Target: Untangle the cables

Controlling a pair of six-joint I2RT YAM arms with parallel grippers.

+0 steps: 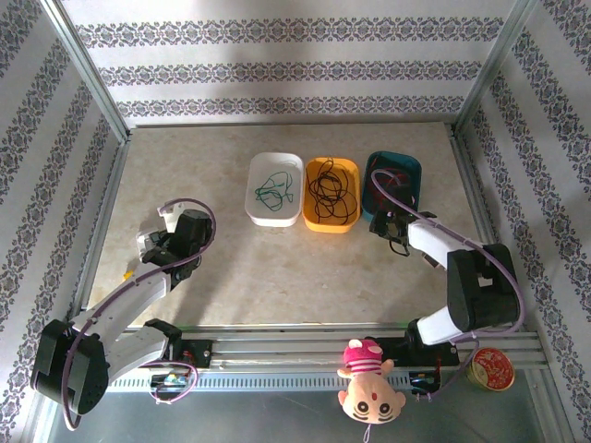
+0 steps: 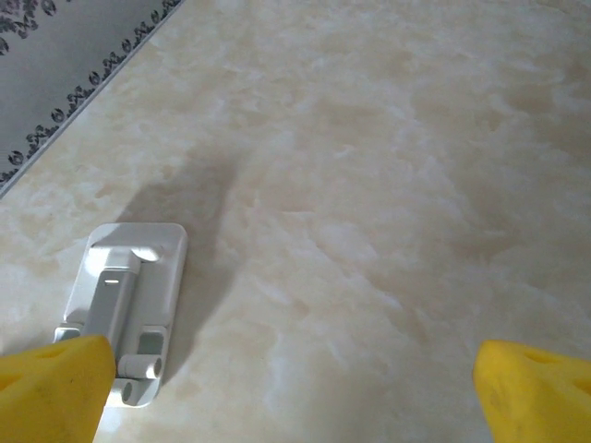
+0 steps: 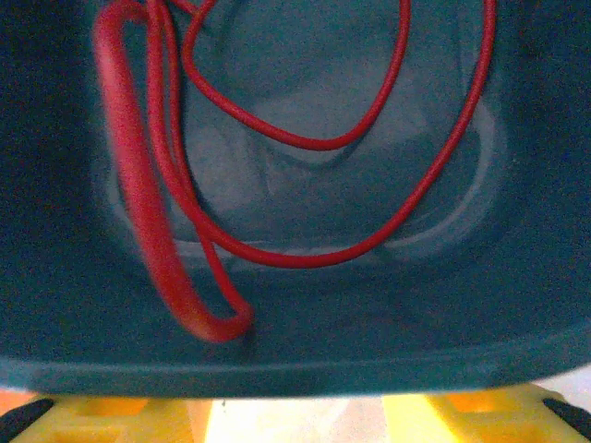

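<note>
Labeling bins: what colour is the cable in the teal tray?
Red cable, clearest in the right wrist view.

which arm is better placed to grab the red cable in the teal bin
right. the right gripper sits by the teal bin, red cable just ahead; the left gripper is over bare table

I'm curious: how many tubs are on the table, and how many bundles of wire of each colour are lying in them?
Tubs: 3, the white tub, the orange tub and the teal tub
Green cable bundle: 1
Black cable bundle: 1
Red cable bundle: 1
Total: 6
</note>
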